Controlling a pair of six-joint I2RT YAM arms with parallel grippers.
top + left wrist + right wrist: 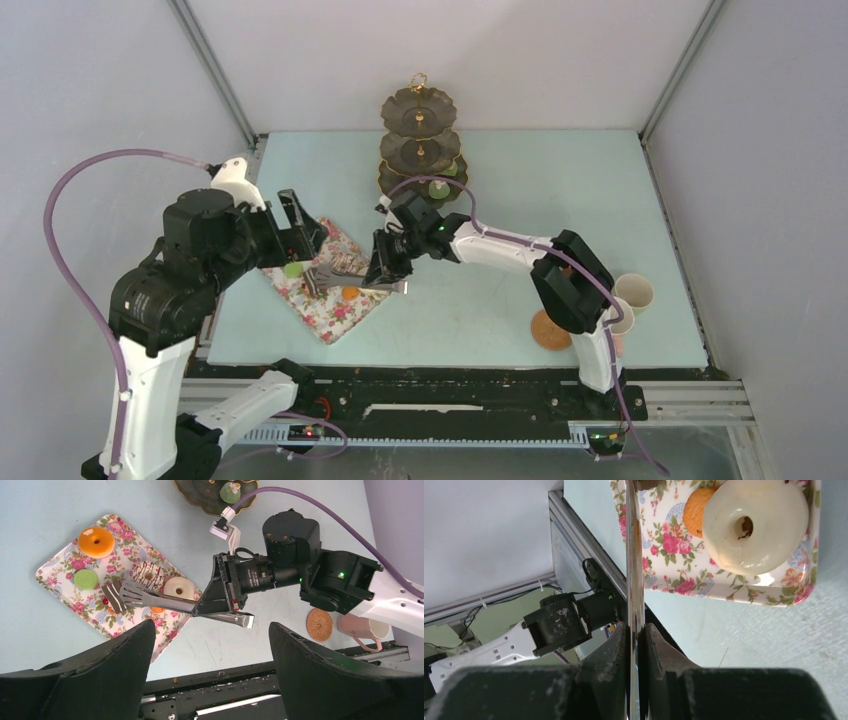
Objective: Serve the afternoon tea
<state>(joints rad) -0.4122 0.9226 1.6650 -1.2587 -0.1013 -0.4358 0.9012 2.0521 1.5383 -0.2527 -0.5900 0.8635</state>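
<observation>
Bare tabletop [600, 190] lies open beyond the floral tray [56, 575]; tongs [160, 600] and the right gripper [636, 630] obstruct the tray's near-right edge.

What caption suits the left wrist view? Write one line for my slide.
Right gripper clamps grey tongs, tips among toy cakes on the floral tray.

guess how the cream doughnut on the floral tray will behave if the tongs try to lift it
The cream doughnut looks glossy and smooth, so it could slip between the tongs. Its round ring shape lies flat on the floral tray, so it probably won't roll unless tipped on edge. It looks like a rigid toy, likely light.
</observation>
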